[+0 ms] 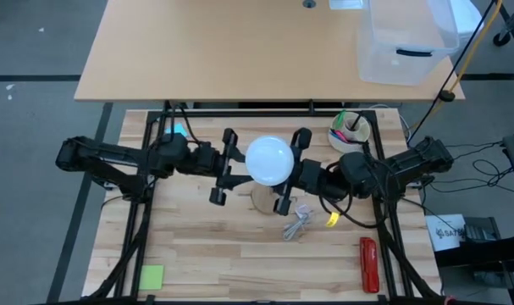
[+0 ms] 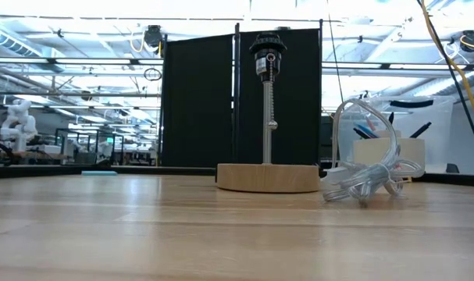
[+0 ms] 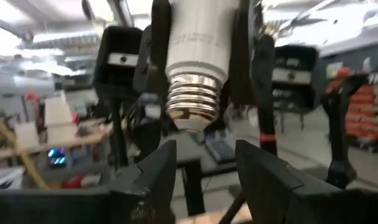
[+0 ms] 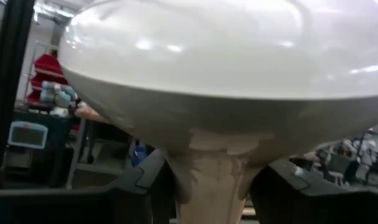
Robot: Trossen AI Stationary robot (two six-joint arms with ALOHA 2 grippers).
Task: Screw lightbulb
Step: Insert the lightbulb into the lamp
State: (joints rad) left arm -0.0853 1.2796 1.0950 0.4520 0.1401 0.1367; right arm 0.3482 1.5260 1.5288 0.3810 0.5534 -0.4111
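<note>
Lightbulb (image 1: 268,160) raised above the tabletop (image 1: 206,246), over the wooden lamp base (image 2: 268,177), globe up and screw base down. Right claw (image 1: 292,172) closed on the bulb's neck, fingers (image 4: 145,180) either side. Left claw (image 1: 225,169) partly open just beside the bulb, fingers (image 3: 154,177) below the threads, holding nothing.

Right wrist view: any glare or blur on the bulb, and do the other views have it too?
Right wrist view: bulb fills the frame, soft-focused, with bright streaks of glare; left wrist view: screw base fairly sharp, background blurred; high view: the globe is blown out to flat white; low view: ceiling lights overexposed.
</note>
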